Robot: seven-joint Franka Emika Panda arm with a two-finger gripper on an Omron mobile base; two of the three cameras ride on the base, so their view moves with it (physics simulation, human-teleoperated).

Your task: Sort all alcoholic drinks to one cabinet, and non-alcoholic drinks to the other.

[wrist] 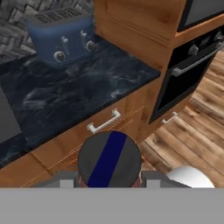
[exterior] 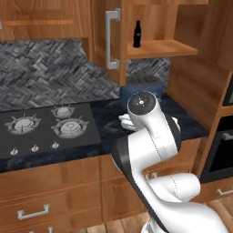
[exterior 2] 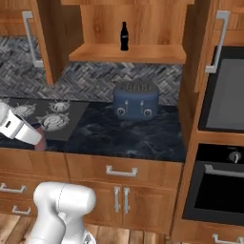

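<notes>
My end effector is closed on a small bottle: in the hand view its dark cap with a blue stripe sits between my fingers, above the near edge of the tabletop, left of the oven. In the right base view a pinkish body shows just beside my wrist. It looks light and rigid, with smooth, likely slippery sides, so a grip just under the cap seems safest. The cola bottle already stands on the open cabinet shelf, above the toaster.
</notes>
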